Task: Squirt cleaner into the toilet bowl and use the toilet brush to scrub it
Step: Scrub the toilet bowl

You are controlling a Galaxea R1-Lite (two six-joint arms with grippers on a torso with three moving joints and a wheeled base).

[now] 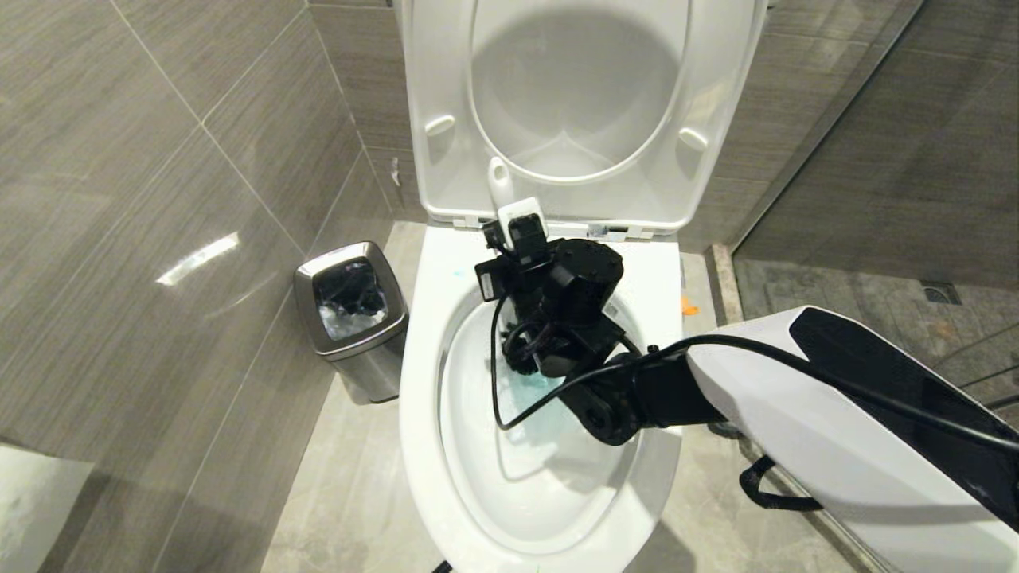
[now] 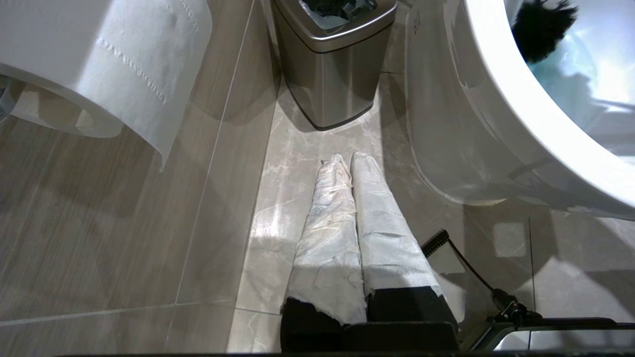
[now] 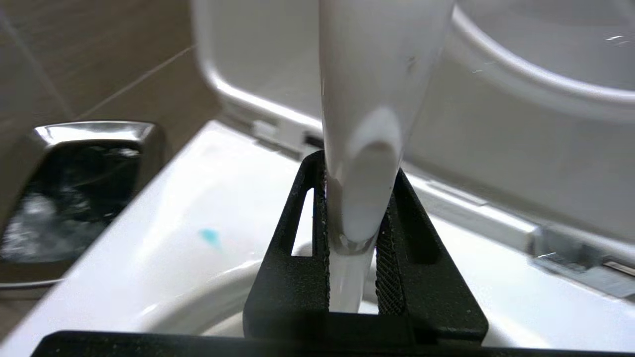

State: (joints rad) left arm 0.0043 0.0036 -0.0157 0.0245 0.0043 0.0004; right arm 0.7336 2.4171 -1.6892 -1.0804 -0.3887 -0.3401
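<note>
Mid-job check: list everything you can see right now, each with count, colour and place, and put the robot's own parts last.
toilet bowl: one, white, centre, seat and lid raised against the wall.
cleaner: turquoise tint in the bowl, one teal spot on the rim.
toilet brush: one, white handle, black bristle head inside the bowl.
bin: one, steel, dark liner, on the floor left of the bowl.
toilet paper roll: one, white, on the left wall.
orange scrap: one, on the floor right of the bowl.
right end effector: black, shut on the brush handle over the bowl.
left end effector: wrapped in white, shut, parked low beside the bowl.
</note>
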